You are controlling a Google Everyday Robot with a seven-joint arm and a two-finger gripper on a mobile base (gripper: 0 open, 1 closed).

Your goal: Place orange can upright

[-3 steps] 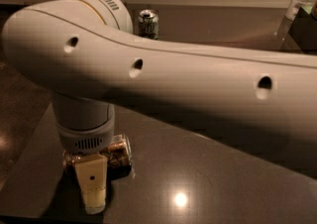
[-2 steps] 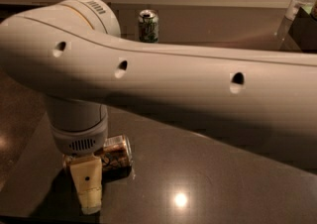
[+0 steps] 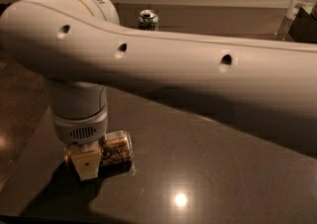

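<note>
The orange can [image 3: 117, 149] lies on its side on the dark table [image 3: 208, 168] at the lower left. It has a copper body with dark graphics. My gripper [image 3: 89, 156] comes straight down onto it from the white wrist above. One cream finger [image 3: 88, 162] is just in front of the can's near side, with its tip at the table. The far finger is hidden behind the can. The gripper is closing on the can, and the can rests on the table.
My thick white arm [image 3: 198, 64] crosses the whole view and hides much of the table behind it. A green-and-white can [image 3: 148, 18] stands upright at the back. A clear bottle [image 3: 298, 4] and a dark box [image 3: 304, 26] are at the far right.
The near finger has drawn in toward the can's near side. The arm shifted slightly left. The can stayed on its side in place.
</note>
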